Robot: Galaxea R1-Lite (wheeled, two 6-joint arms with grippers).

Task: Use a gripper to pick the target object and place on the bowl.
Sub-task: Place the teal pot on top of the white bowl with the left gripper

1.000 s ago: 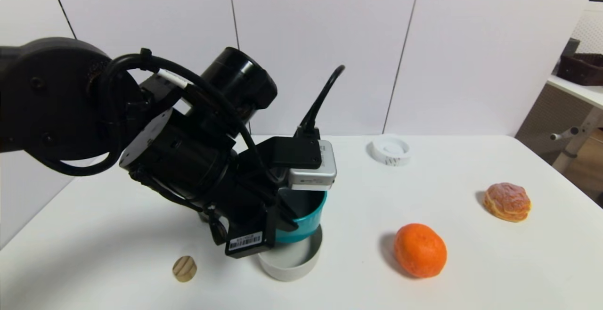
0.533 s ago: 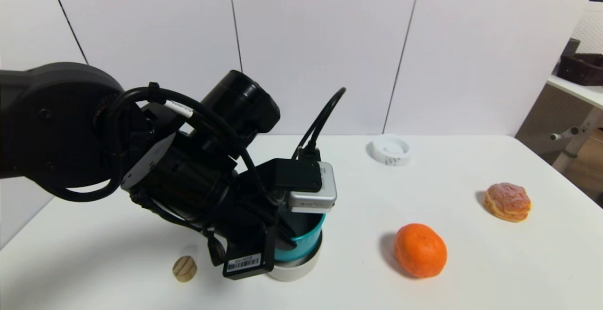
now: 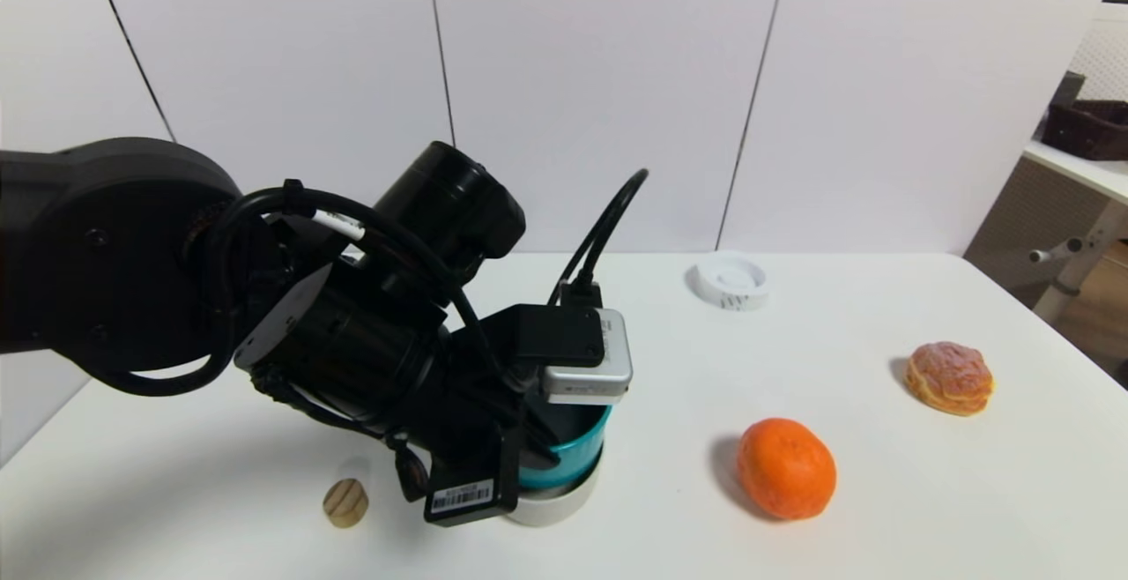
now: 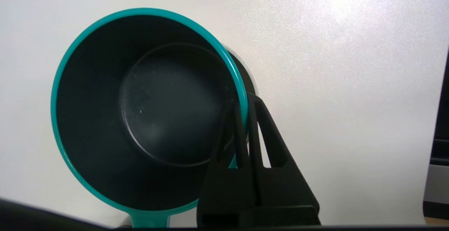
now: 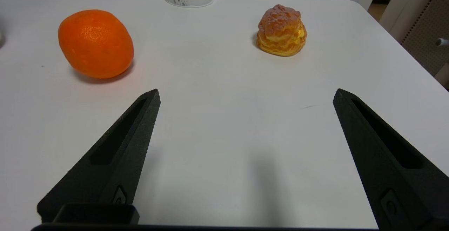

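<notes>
My left gripper point(image 4: 246, 101) is clamped on the rim of the saucepan point(image 3: 573, 452), one finger inside the dark pan wall and the other outside against the teal wall; in the left wrist view the two fingers point(image 4: 261, 125) stand almost together with only the thin rim between them; the saucepan's straight handle shows as a short teal stub at the picture's lower edge. In the head view my left arm reaches down from the left and hides much of the pan; what shows is a teal band of the pan's side, sitting in the mouth of the bowl point(image 3: 564, 505); only the bowl's pale lower wall and a strip of its rim show beneath the teal; I cannot tell whether the pan's base touches the bowl's floor. The bowl stands on the white worktop point(image 3: 846, 518), near its front edge, in front of me.

A small wooden plug point(image 3: 345, 502) lies on the worktop to the left of the bowl, apart from it; an orange point(image 3: 785, 467) lies to the right of the bowl, well apart; a cream puff point(image 3: 950, 377) lies farther right, and a low white ring-shaped dish point(image 3: 729, 281) sits toward the back of the worktop.

My right gripper point(image 5: 245, 96) hovers over the bare worktop on the right side with its fingers spread wide, holding nothing; the orange, the cream puff and the white dish lie beyond its fingertips.
</notes>
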